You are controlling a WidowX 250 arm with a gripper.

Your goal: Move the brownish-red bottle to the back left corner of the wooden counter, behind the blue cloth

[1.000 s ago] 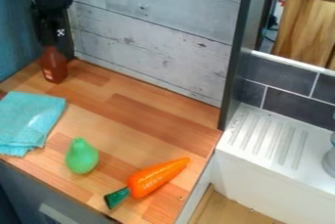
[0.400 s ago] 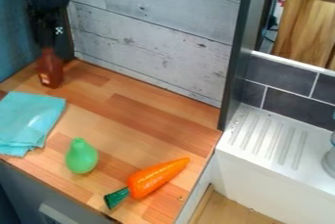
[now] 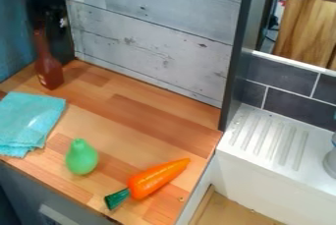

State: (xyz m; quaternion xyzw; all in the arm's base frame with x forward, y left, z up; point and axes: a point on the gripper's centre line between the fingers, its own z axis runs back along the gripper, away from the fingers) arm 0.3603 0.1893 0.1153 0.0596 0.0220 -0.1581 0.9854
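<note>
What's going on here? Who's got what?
Nobody's hands in it, just the black robot gripper. It's in the back left corner, right over the neck of a reddish-brown bottle; can't tell if it has a hold on it. The bottle looks to be standing on the wooden counter. The folded teal cloth, green pear and orange carrot lie nearer the front, away from the gripper.

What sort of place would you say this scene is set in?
Probably a toy kitchen: a wooden counter with a toy-like carrot and pear, beside a white ridged surface resembling a draining board.
</note>
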